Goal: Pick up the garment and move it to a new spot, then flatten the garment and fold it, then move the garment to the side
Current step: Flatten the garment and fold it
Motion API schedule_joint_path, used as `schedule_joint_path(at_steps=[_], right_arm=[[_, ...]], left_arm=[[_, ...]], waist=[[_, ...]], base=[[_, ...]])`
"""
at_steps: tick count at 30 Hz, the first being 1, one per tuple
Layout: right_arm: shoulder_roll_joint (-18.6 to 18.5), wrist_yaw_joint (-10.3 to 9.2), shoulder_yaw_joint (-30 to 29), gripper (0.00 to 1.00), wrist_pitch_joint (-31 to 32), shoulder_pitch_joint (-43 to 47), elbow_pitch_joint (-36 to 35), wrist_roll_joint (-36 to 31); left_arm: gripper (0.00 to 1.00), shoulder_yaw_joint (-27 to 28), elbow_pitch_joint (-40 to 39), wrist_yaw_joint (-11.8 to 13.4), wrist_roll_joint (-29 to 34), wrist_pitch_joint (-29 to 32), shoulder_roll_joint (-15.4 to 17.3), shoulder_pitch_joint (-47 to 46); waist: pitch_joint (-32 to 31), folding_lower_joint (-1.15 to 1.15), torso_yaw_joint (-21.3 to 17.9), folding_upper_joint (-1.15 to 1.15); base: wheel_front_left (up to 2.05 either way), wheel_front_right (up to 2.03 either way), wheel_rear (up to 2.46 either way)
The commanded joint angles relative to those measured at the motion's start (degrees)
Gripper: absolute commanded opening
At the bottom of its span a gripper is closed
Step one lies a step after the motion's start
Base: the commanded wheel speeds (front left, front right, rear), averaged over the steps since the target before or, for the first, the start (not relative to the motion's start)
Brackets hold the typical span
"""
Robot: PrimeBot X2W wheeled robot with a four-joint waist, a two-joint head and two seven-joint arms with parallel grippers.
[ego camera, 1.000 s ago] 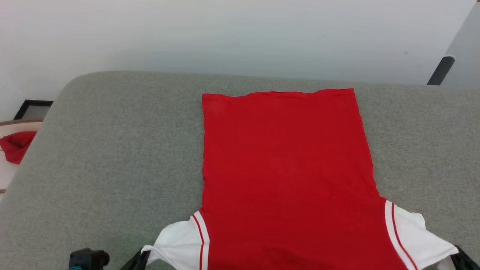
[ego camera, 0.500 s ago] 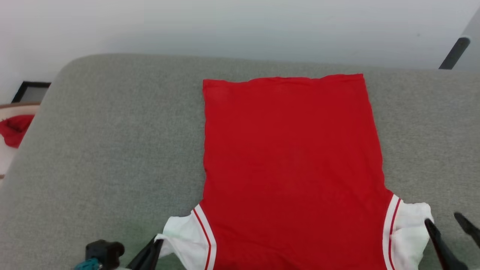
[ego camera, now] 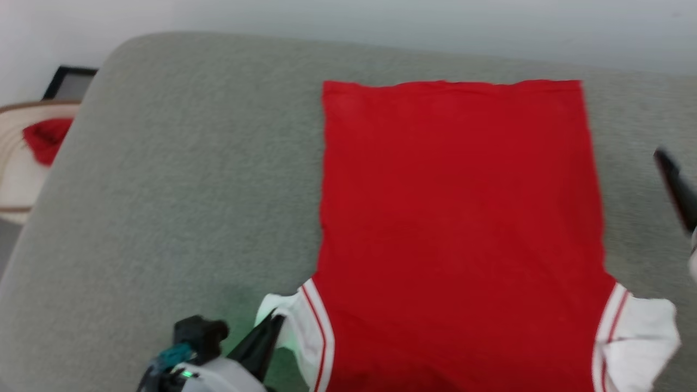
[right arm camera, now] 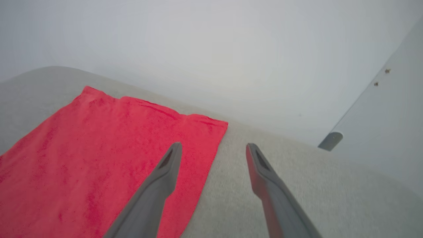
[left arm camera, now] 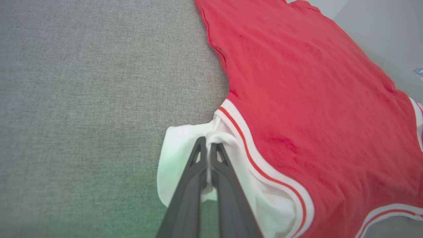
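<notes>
The garment point(ego camera: 457, 218) is a red jersey lying flat on the grey cushion point(ego camera: 179, 190), plain red side up, with white striped shoulder panels at the near edge. My left gripper point(ego camera: 275, 321) is shut on the white left shoulder panel point(left arm camera: 185, 148), the fabric pinched between its dark fingers point(left arm camera: 191, 178) in the left wrist view. My right gripper point(right arm camera: 213, 148) stands open and lifted above the cushion beside the jersey's far right edge point(right arm camera: 211, 145), holding nothing; one of its fingers point(ego camera: 675, 185) shows at the right edge of the head view. The right shoulder panel point(ego camera: 637, 332) lies loose.
A pale round basket point(ego camera: 16, 163) holding red cloth stands off the cushion's left edge, with a dark frame point(ego camera: 68, 81) behind it. A white wall runs behind the cushion, and a grey panel point(right arm camera: 380, 125) stands at the far right.
My right gripper opened, let go of the right shoulder panel and rose away toward the far right. The left gripper kept its grip. The camera shifted, so the jersey sits higher in view.
</notes>
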Motion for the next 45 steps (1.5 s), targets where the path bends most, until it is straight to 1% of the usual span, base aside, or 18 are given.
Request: schedule_joint_path(at_steps=[1, 5, 9, 16, 21, 26, 30, 31, 34, 35, 36, 40, 43, 45], right_arm=[[-1.33, -0.05, 1.03, 1.0, 0.88, -4.63, 3.45, 0.22], [-3.4, -0.05, 2.86, 1.0, 3.3, -13.49, 11.67, 1.02], [-4.47, -0.05, 5.57, 1.0, 6.83, -21.14, 20.1, 1.27], [-5.73, -0.05, 9.61, 1.0, 14.56, -31.0, 33.3, 1.08], [-6.06, -0.05, 9.73, 1.0, 17.89, -37.22, 41.67, 0.01], [-5.28, -0.05, 8.76, 1.0, 21.44, -41.98, 49.35, -1.68], [-4.16, -0.04, 7.3, 1.0, 24.19, -44.16, 55.57, -3.46], [-4.16, -0.04, 7.3, 1.0, 24.19, -44.16, 55.57, -3.46], [-3.49, -0.05, 6.11, 1.0, 26.76, -45.32, 60.38, -5.75], [-3.13, -0.05, 5.85, 0.41, 27.54, -45.6, 61.67, -6.35], [-2.92, -0.05, 5.64, 0.0, 28.17, -45.94, 62.75, -7.35], [-1.94, -0.05, 4.61, 0.0, 28.95, -47.75, 64.95, -9.34], [-0.59, 0.0, 3.96, 0.0, 28.18, -48.86, 65.1, -9.59], [0.14, 0.0, 4.57, 0.0, 28.1, -49.23, 64.5, -9.49]], left_arm=[[0.0, -0.6, 1.0, -1.13, 0.93, 0.18, -1.4, -2.0], [0.0, -1.79, 3.15, -3.16, 1.95, 0.31, -4.18, -5.23], [0.0, -2.56, 5.54, -5.24, 2.76, 0.13, -6.77, -7.76], [0.0, -3.04, 9.51, -8.63, 3.79, -0.19, -10.63, -10.53], [0.0, -2.99, 12.43, -10.82, 4.49, -0.29, -13.2, -11.7], [0.0, -2.78, 15.55, -12.79, 5.06, -0.23, -15.65, -12.43], [0.0, -2.34, 17.65, -13.92, 5.74, -0.17, -17.14, -12.92], [0.0, -2.34, 17.65, -13.92, 5.74, -0.17, -17.14, -12.92], [0.0, -1.59, 18.71, -14.6, 6.31, -0.16, -17.89, -12.85], [0.0, -1.32, 19.0, -14.78, 6.45, -0.15, -18.11, -12.74], [0.0, -1.06, 19.35, -15.0, 6.66, -0.15, -18.28, -12.6], [0.0, 0.21, 20.47, -15.41, 7.24, -0.16, -18.76, -12.02], [0.0, 1.32, 21.06, -15.75, 7.63, -0.16, -18.72, -11.48], [0.0, 2.03, 21.35, -15.77, 8.11, -0.17, -18.42, -11.07]], waist=[[2.9, 0.0, 4.04, 0.0], [5.21, 0.0, 7.25, 0.0], [7.21, 0.0, 9.78, 0.0], [10.09, 0.0, 13.19, 0.0], [12.0, 0.0, 15.24, 0.0], [13.4, 0.0, 16.89, 0.0], [13.84, 0.0, 17.9, 0.0], [13.84, 0.0, 17.9, 0.0], [13.94, 0.0, 18.37, 0.0], [13.93, 0.0, 18.45, 0.0], [13.89, 0.0, 18.51, 0.0], [13.45, 0.0, 18.19, 0.0], [12.7, 0.0, 17.19, 0.0], [12.02, 0.0, 16.15, 0.0]], base=[[0.0, 0.0, 0.0], [0.0, 0.0, 0.0], [0.0, 0.0, 0.0], [0.0, 0.0, 0.0], [0.0, 0.0, 0.0], [0.0, 0.0, 0.0], [0.0, 0.0, 0.0], [0.0, 0.0, 0.0], [0.0, 0.0, 0.0], [0.0, 0.0, 0.0], [0.0, 0.0, 0.0], [0.0, 0.0, 0.0], [0.0, 0.0, 0.0], [0.0, 0.0, 0.0]])
